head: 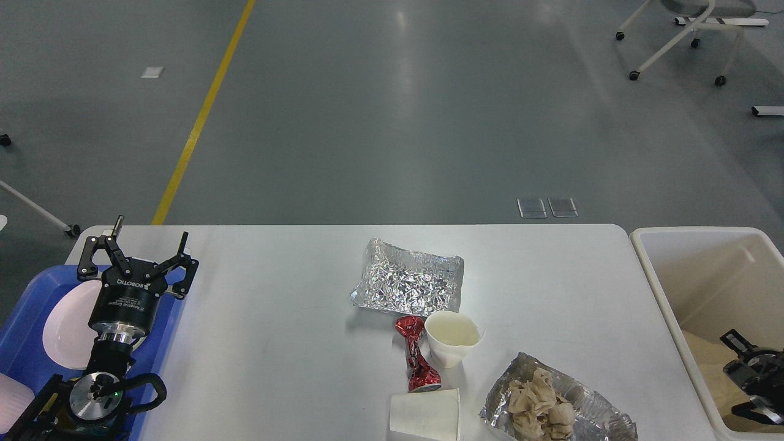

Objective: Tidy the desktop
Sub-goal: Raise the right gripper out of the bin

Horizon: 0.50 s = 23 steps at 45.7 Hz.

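White and broad, the smooth rectangular worktop [275, 343] fills the lower view, carrying crumpled foil sheets [407, 278], a red wrapper [416, 358] and two paper cups [452, 337]: tidying looks barely begun. The left tool [139, 257] hovers spread above the blue tray [24, 343]. The right tool [752, 367], over the beige bin [692, 288], is too dark to read.

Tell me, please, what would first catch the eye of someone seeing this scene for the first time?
Probably the litter at the middle of the white desktop: a crumpled foil sheet, a red foil wrapper and an upright paper cup, with another paper cup lying on its side at the near edge. Next, the left end effector stands open above the blue tray, while the beige bin sits right.
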Each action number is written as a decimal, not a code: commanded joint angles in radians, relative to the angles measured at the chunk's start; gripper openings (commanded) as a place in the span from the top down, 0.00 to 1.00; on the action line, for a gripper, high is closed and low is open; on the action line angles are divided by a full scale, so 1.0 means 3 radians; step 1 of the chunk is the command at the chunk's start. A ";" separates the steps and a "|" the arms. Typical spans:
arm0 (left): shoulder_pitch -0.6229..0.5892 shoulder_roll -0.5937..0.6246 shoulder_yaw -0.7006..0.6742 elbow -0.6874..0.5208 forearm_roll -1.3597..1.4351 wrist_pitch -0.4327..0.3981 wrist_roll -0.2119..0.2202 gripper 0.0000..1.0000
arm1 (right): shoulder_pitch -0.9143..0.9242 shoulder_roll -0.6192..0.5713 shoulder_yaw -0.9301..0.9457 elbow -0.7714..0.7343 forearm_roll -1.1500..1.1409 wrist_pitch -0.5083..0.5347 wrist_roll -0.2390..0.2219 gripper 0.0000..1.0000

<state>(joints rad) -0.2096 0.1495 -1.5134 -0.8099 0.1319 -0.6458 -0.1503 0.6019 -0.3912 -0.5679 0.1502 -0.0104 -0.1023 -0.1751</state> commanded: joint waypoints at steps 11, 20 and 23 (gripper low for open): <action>-0.0002 0.0003 -0.0002 0.0000 0.0000 0.0000 0.0005 0.04 | 0.0503 -0.0393 -0.0071 0.0618 -0.0363 0.0055 -0.0014 0.00; -0.0002 0.0003 0.0003 0.0000 0.0000 0.0000 0.0005 0.04 | 0.1311 -0.0869 -0.0147 0.1442 -0.1228 0.0621 -0.0173 0.00; -0.0002 0.0003 0.0003 0.0000 0.0000 0.0000 0.0005 0.04 | 0.1587 -0.0900 -0.0239 0.1514 -0.1315 0.1015 -0.0214 0.00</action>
<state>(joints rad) -0.2101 0.1504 -1.5130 -0.8099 0.1318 -0.6458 -0.1492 0.9393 -0.6275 -0.6046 0.5412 -0.3281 0.0294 -0.2111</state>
